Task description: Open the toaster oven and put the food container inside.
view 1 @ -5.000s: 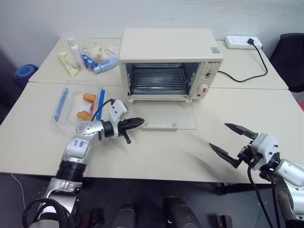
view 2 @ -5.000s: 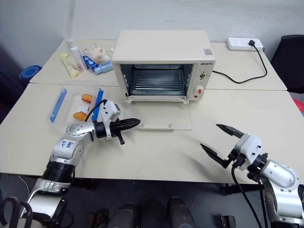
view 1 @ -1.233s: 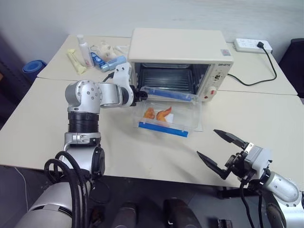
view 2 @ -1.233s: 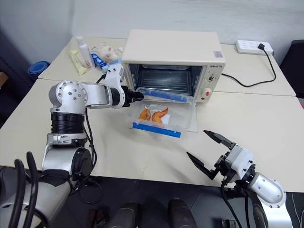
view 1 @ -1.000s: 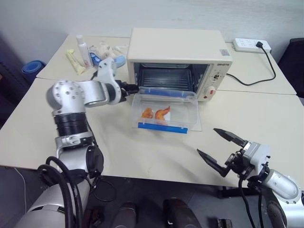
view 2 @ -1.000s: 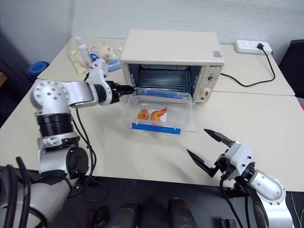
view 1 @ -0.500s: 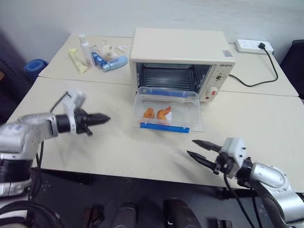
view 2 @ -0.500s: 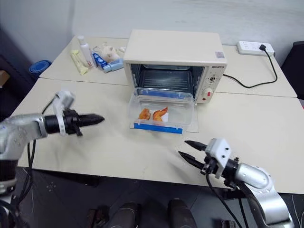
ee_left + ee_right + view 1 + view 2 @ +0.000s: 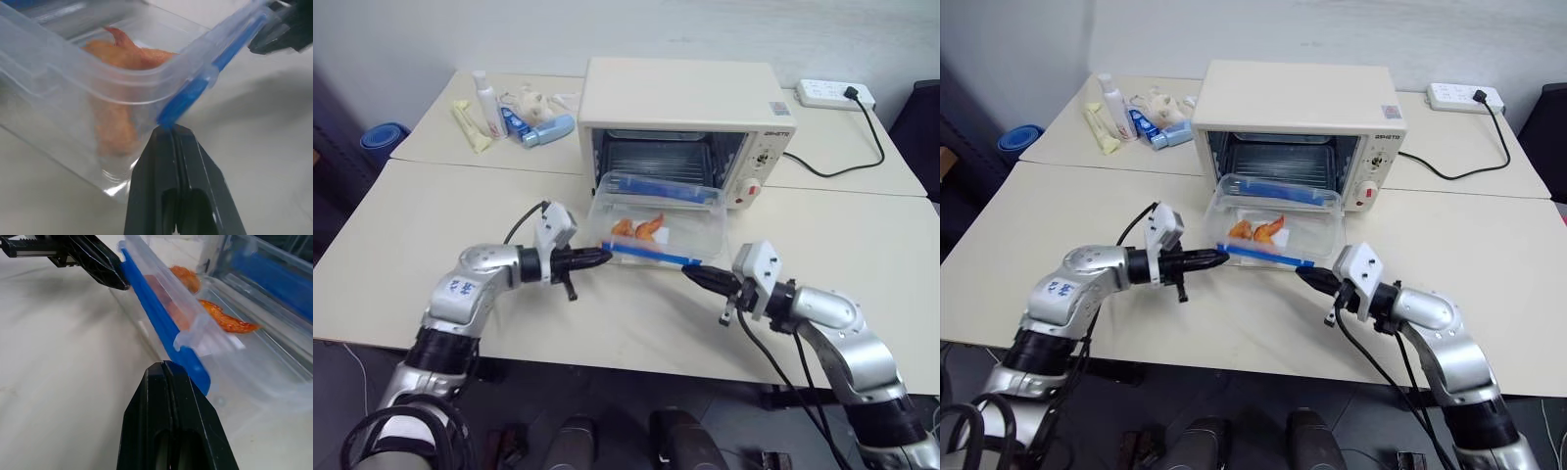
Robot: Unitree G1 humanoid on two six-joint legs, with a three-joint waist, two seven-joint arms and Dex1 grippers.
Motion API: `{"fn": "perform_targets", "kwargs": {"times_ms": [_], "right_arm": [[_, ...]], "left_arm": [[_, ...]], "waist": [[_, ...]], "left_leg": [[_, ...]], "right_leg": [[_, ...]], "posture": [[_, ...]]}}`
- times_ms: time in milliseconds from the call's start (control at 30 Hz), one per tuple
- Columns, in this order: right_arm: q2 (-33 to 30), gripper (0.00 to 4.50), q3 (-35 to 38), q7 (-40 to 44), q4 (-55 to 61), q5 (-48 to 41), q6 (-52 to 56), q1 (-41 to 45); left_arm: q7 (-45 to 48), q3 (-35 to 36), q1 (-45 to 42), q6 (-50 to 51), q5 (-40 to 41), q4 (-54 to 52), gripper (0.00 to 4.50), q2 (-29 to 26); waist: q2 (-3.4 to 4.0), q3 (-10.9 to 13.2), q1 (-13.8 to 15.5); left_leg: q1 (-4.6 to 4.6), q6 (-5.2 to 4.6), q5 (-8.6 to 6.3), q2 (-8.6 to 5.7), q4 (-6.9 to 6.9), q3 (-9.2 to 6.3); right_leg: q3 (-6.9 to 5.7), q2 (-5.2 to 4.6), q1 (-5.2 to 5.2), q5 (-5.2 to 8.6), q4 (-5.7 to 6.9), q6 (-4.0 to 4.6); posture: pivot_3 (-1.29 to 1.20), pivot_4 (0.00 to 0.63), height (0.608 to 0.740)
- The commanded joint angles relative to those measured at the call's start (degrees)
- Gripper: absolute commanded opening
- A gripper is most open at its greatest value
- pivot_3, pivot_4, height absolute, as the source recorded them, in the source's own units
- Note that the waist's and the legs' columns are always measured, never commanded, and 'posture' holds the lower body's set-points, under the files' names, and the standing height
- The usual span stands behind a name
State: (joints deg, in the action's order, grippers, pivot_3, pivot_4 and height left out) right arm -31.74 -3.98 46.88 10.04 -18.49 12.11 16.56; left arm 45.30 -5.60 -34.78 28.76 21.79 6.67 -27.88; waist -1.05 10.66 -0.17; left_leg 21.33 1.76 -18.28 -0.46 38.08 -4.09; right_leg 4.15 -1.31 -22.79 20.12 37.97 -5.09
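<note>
Both closed grippers set against the near corners of the food box, ready to push it into the open oven.

The clear rectangular plastic food container [image 9: 654,226] with blue clip strips and orange food pieces rests on the lowered glass door of the cream-white boxy toaster oven [image 9: 682,117], its far end at the mouth. The left gripper [image 9: 597,257] and right gripper [image 9: 693,275] each have jaws shut, tips against the blue front strip from either side of the pale surface [image 9: 401,225], likely so the box slides straight without skewing.
</note>
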Motion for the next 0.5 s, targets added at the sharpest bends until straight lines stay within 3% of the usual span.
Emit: {"fn": "perform_targets", "kwargs": {"times_ms": [33,300,500], "right_arm": [[1.97,0.01,0.54,-1.37,-4.2,1.84,-3.17,4.05],[3.63,0.01,0.88,-1.85,-20.39,7.18,-11.27,14.6],[1.92,0.01,1.44,1.17,-17.69,5.08,-8.31,14.16]], "left_arm": [[-6.55,3.89,-3.0,-4.07,-1.68,2.96,0.0,3.59],[-10.33,5.53,-5.5,-8.31,-3.71,7.97,0.0,9.01],[-9.66,5.86,-3.78,-8.28,-3.58,5.7,0.0,9.13]], "waist": [[0.0,0.0,-0.04],[0.0,0.0,0.01],[0.0,0.0,0.16]], "left_leg": [[0.0,0.01,0.01,0.0,0.0,0.0],[0.31,0.29,0.18,-0.11,0.13,0.24],[0.37,0.2,0.27,-0.28,0.14,0.23]], "right_leg": [[-0.01,0.0,-0.01,0.0,0.02,0.0],[-0.08,-0.11,-0.57,-0.02,0.4,-0.03],[-0.13,-0.24,-0.64,-0.04,0.52,-0.07]], "posture": [[0.0,0.15,0.74],[0.0,0.15,0.74],[0.0,0.15,0.74]]}}
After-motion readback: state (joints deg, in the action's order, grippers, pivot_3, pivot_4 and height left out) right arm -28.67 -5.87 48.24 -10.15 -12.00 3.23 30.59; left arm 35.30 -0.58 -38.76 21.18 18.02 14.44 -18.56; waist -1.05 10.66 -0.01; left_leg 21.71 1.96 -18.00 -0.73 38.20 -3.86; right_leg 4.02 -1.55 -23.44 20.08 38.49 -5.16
